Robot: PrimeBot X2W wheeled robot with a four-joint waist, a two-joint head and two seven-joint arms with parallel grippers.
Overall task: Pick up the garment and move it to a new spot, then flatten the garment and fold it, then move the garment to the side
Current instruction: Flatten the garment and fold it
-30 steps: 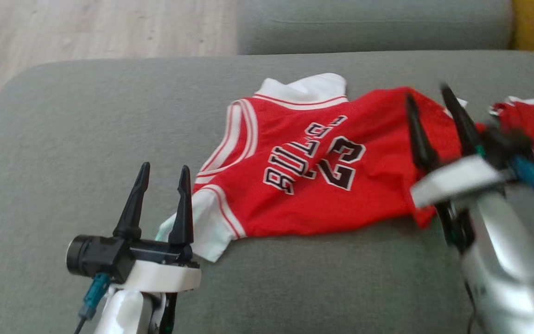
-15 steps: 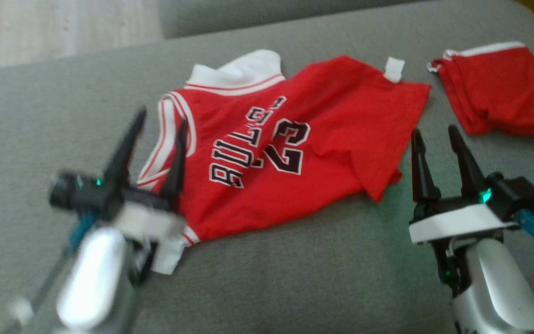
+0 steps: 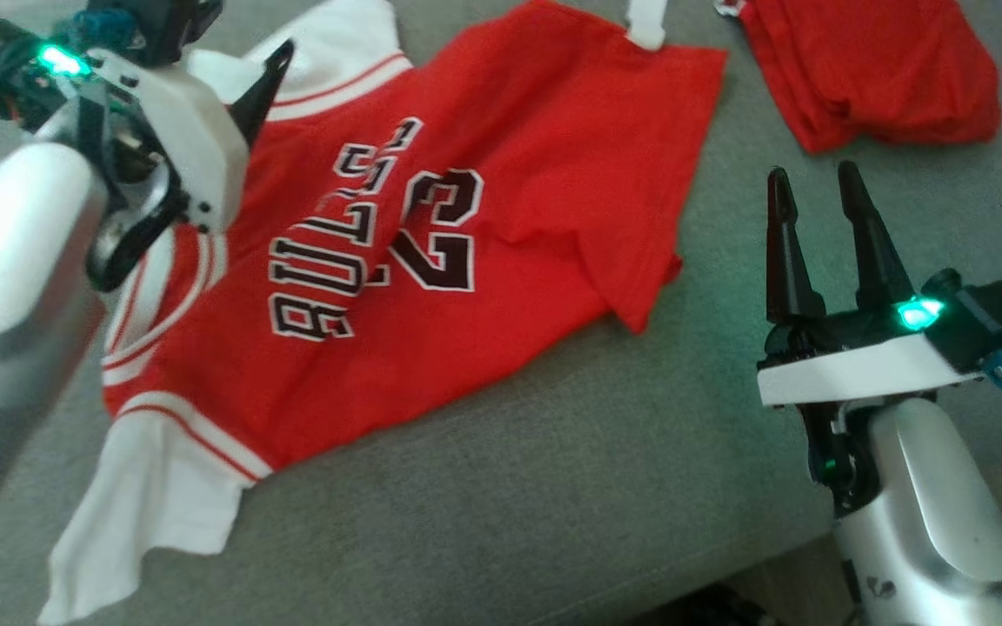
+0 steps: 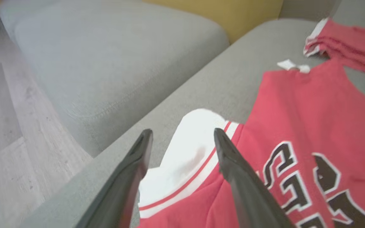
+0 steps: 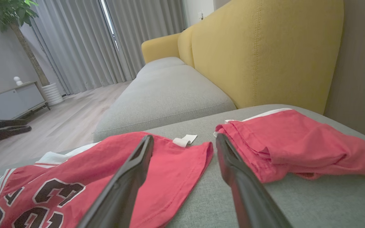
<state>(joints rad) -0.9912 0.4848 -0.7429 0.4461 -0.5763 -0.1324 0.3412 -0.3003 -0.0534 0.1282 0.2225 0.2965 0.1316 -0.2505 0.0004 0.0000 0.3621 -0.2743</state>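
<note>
- On the gray cushion (image 3: 510,487) lies the red jersey (image 3: 536,148).
- Left claw (image 4: 182,133) hangs over its white sleeve (image 4: 188,152), spread wide.
- Right claw (image 3: 812,171) is spread wide too, empty.

The garment (image 3: 544,148) is showing smooth red cloth with white trim. The sofa cushion (image 3: 501,496) is presenting a coarse, matt grey weave. The right gripper (image 3: 812,171) is showing matt black plastic fingers.
</note>
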